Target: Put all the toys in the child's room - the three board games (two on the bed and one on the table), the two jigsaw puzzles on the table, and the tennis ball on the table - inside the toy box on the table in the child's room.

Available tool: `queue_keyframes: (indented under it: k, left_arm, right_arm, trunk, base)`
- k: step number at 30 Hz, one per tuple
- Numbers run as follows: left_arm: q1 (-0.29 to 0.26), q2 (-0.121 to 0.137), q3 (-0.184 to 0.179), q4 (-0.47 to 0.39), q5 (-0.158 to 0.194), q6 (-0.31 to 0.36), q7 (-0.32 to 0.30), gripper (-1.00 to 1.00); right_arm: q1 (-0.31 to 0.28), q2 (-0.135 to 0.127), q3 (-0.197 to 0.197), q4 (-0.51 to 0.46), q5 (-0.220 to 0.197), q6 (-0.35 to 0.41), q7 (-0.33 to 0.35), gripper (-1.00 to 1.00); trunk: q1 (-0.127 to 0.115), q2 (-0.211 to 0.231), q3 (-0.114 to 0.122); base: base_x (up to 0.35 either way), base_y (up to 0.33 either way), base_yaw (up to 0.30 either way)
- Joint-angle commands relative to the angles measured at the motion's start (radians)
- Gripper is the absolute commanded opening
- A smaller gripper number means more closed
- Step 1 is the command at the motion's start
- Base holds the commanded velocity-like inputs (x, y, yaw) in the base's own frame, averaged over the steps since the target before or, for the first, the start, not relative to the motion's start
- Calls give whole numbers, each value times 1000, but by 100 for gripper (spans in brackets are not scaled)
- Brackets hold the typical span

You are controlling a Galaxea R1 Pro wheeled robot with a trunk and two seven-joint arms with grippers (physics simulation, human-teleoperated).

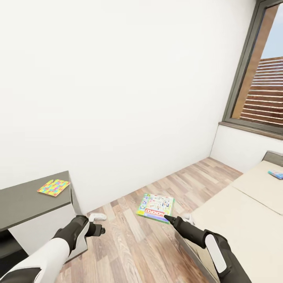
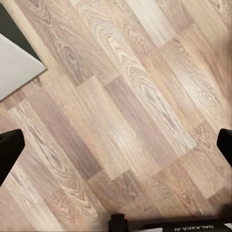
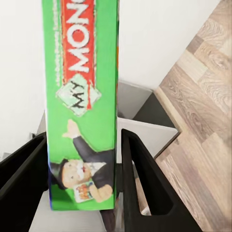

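Board game (image 1: 155, 208) clamped in my right gripper (image 1: 169, 218) above the floor (image 1: 129, 243); left gripper (image 1: 98, 230) open, empty.

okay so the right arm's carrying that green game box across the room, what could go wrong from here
1. The right gripper pinches the green Monopoly box only at one narrow edge; most of it sticks out unsupported over the wood floor, so it might tilt or slip and fall.
2. The box juts ahead of the arm, so a turn could knock it against the dark cabinet or the bed.
3. The blue game box on the bed could be forgotten.
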Motion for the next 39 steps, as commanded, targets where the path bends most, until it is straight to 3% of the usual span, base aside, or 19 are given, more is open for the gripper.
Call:
queue_keyframes:
  k: [1, 11, 28, 39]
  left_arm:
    - [1, -1, 6, -2, -10, 5, -7, 100]
    - [6, -2, 6, -2, -9, 5, -7, 100]
    - [6, -2, 6, -2, -9, 4, -6, 100]
    - [6, -2, 12, -2, 1, 10, 33, 100]
  right_arm:
    - [-1, 1, -4, 0, -4, 7, 3, -100]
    - [-1, 3, -4, 0, 0, 7, 2, -100]
    - [-1, 1, -5, 0, 1, 7, 1, -100]
    - [-1, 1, -11, 19, 1, 7, 1, -100]
  trunk:
    - [0, -1, -2]
    - [0, -1, -2]
    - [0, -1, -2]
    - [0, -1, -2]
  base:
    - [0, -243, 1]
    - [0, -205, 148]
    - [0, -7, 280]
    - [0, 0, 283]
